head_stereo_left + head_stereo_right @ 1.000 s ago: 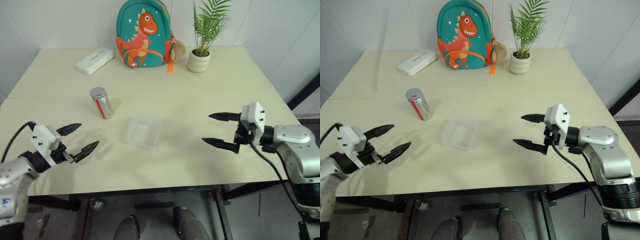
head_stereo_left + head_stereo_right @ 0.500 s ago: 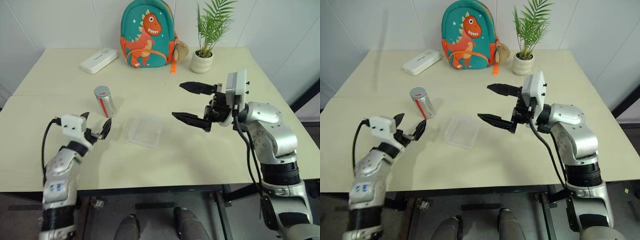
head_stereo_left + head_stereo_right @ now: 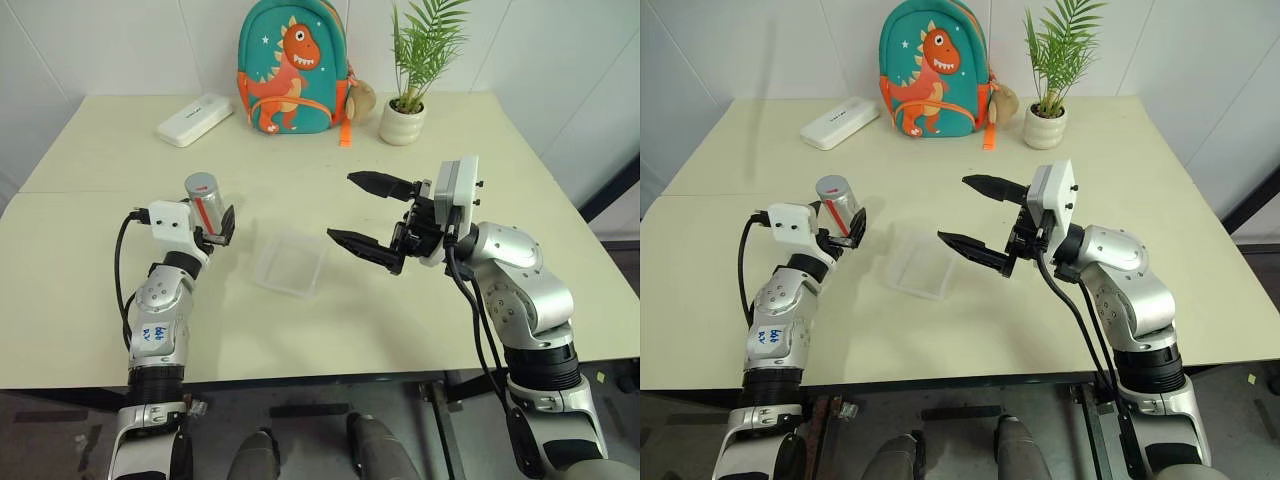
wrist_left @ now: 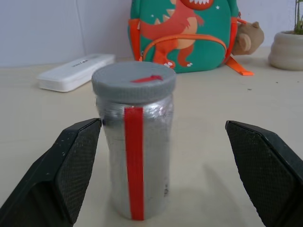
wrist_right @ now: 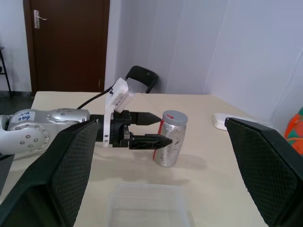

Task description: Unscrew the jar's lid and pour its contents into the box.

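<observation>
1. now, left gripper (image 3: pixel 218 228) gapes wide, jar (image 4: pixel 134 142) upright between its fingers, untouched, lid (image 4: pixel 133 80) on.
2. right gripper (image 3: pixel 366 216) wide, empty, right of box (image 3: pixel 291 265).
3. risk: off-centre closing could tip the jar.

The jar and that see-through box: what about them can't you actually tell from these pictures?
- Jar: the contents are hidden in the left wrist view by its silvery wall and grey lid.
- Jar's near side: in the left eye view, the left end effector covers part of it.
- Box: in the right wrist view its near edge is cut off by the picture's edge.
</observation>
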